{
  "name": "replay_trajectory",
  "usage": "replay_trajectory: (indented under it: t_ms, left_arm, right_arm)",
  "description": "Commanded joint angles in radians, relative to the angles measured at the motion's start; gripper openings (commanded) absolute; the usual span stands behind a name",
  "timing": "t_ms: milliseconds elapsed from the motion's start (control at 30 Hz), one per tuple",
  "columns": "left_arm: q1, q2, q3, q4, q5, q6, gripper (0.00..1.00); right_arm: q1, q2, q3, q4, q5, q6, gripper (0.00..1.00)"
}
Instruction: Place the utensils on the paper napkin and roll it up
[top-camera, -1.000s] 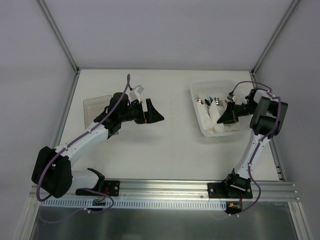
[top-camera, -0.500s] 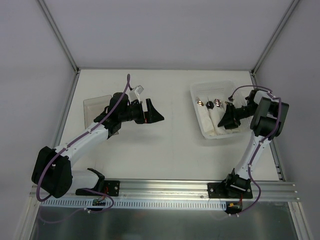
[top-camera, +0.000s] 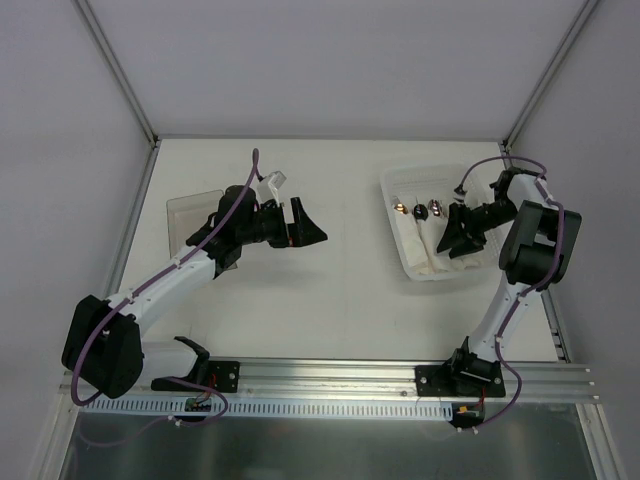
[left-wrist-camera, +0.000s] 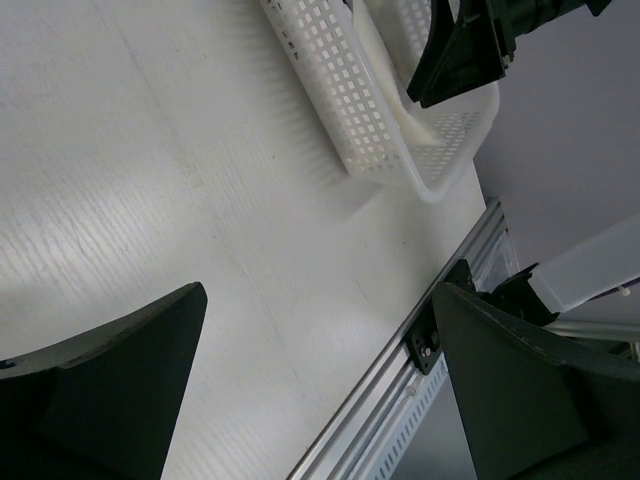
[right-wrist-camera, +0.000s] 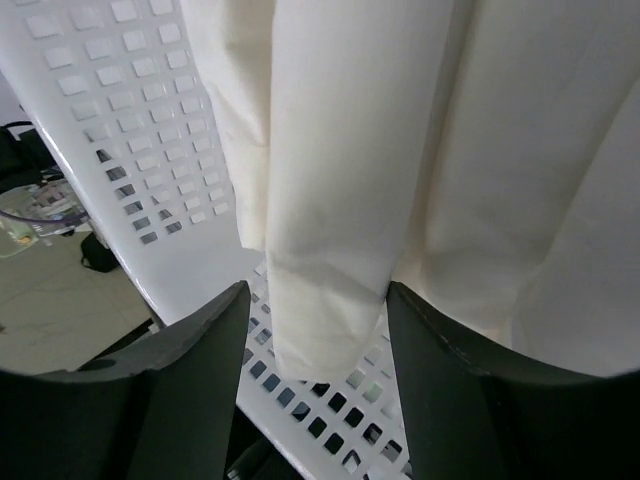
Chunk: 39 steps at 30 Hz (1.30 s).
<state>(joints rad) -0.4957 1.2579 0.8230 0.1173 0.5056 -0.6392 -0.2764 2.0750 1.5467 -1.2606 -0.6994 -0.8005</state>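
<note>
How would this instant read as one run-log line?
left gripper open over table | right gripper astride napkin fold in basket, grip unclear | utensils in basket

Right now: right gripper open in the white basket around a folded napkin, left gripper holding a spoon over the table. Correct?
One error: the left gripper holds nothing. The left wrist view shows it open, with only bare table between its fingers. The rest is right: the right gripper is open in the white basket, a folded napkin between its fingers.
</note>
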Motion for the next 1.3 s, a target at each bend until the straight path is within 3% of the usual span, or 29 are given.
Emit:
replay_trajectory:
  t_ms: [0, 167, 233, 300, 467, 600, 733, 867, 933, 1100, 1267]
  left_arm:
    - [0.002, -0.037, 0.005, -0.016, -0.038, 0.032, 0.99]
    - [0.0, -0.045, 0.042, -0.111, -0.119, 0.096, 0.99]
    - [0.0, -0.051, 0.06, -0.168, -0.159, 0.124, 0.99]
    - [0.002, -0.057, 0.091, -0.241, -0.225, 0.174, 0.99]
    - [0.014, -0.041, 0.182, -0.393, -0.344, 0.263, 0.99]
    - [0.016, -0.048, 0.215, -0.424, -0.415, 0.299, 0.99]
    - [0.019, -0.017, 0.274, -0.453, -0.481, 0.319, 0.99]
    - [0.02, 0.076, 0.356, -0.47, -0.47, 0.322, 0.99]
    - [0.022, 0.1, 0.383, -0.473, -0.464, 0.312, 0.99]
    - [0.022, 0.123, 0.387, -0.472, -0.48, 0.283, 0.99]
    - [0.022, 0.091, 0.355, -0.472, -0.49, 0.28, 0.99]
  right_arm:
    - [0.028, -0.105, 0.003, 0.015, 0.067, 0.021, 0.6]
    - [0.048, -0.183, 0.001, 0.079, 0.152, 0.034, 0.67]
    - [0.049, -0.223, 0.012, 0.108, 0.182, 0.034, 0.78]
    - [0.048, -0.248, 0.042, 0.121, 0.204, 0.029, 0.81]
    - [0.042, -0.337, 0.099, 0.132, 0.18, 0.014, 0.99]
    - [0.048, -0.421, 0.093, 0.139, 0.051, 0.029, 0.99]
    - [0.091, -0.555, -0.025, 0.31, -0.032, 0.148, 0.99]
    - [0.212, -0.758, -0.325, 0.602, 0.05, 0.329, 0.99]
    - [0.291, -0.852, -0.393, 0.703, 0.107, 0.369, 0.99]
    - [0.405, -0.928, -0.49, 0.788, 0.172, 0.426, 0.99]
    - [0.44, -0.969, -0.54, 0.83, 0.19, 0.435, 0.99]
